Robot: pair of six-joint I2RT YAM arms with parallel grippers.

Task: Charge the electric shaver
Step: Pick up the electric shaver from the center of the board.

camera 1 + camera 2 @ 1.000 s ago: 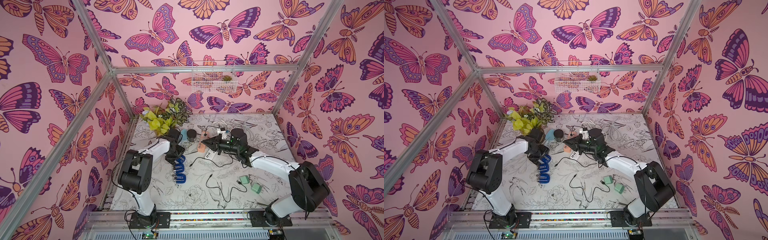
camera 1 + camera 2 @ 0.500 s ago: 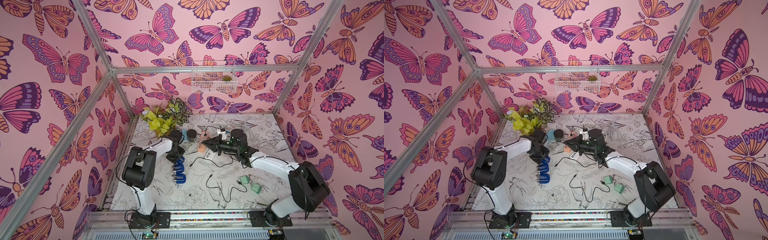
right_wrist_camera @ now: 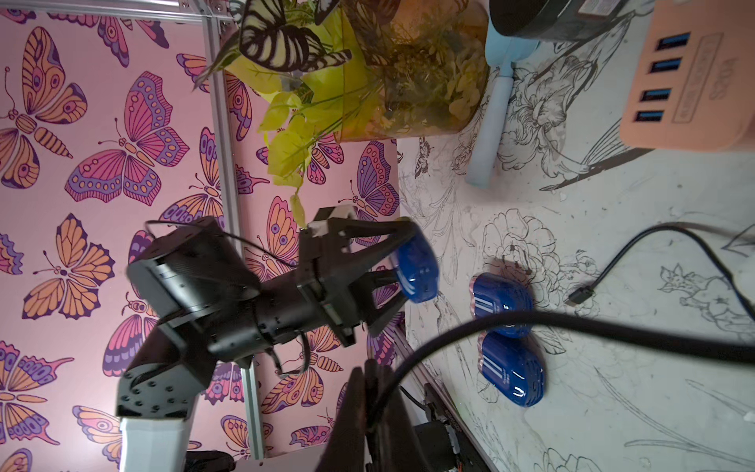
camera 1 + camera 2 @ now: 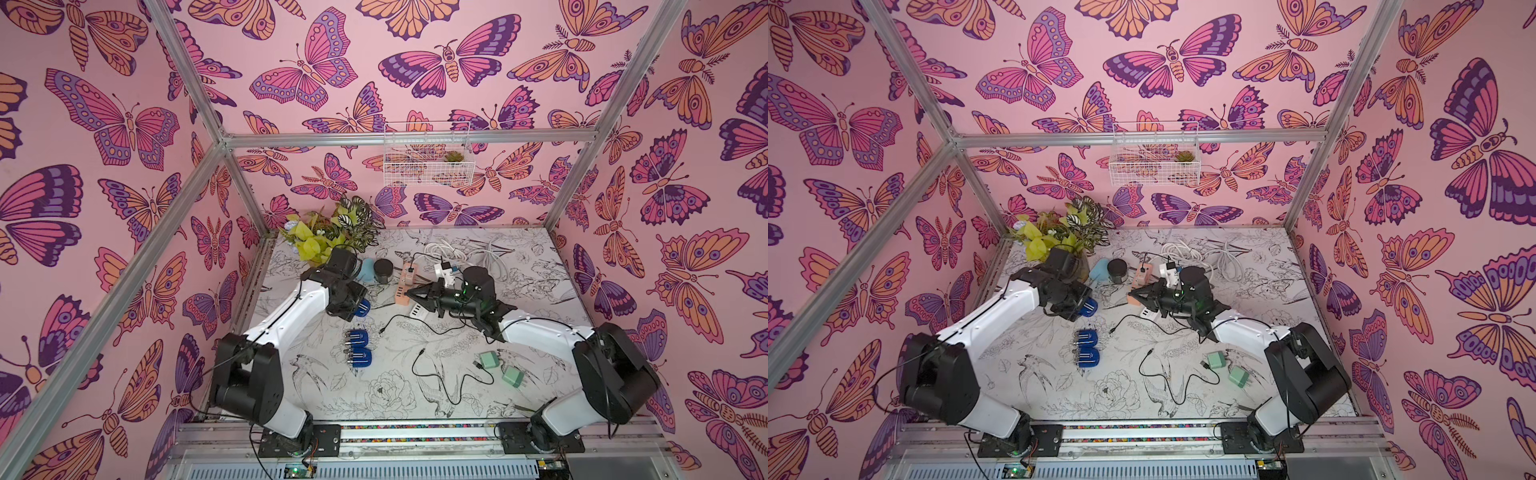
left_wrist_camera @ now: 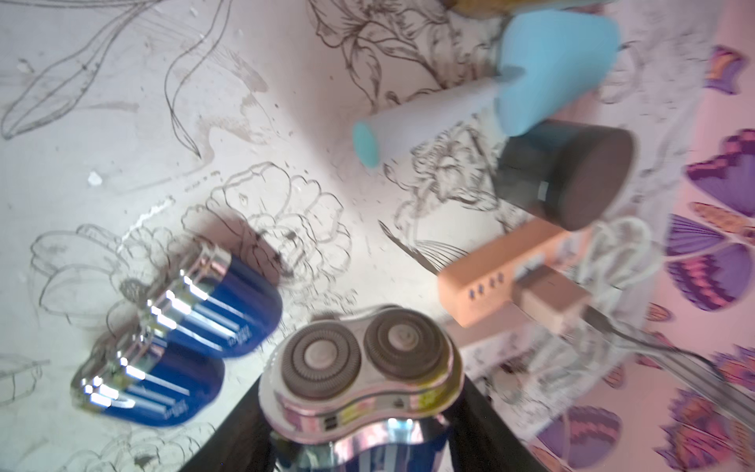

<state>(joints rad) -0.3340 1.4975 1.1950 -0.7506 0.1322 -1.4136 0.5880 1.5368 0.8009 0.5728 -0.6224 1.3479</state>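
Left end effector grips blue shaver, held clear of desk. Right end effector pinches black cable. Plugging-in step; next, bring them together, finely aligned.

Shaver — I see mostly its head; body cut off by the frame edge. Hub blurred, ports smeared in left wrist view only. Cable — its end hidden inside right gripper, itself blurred.
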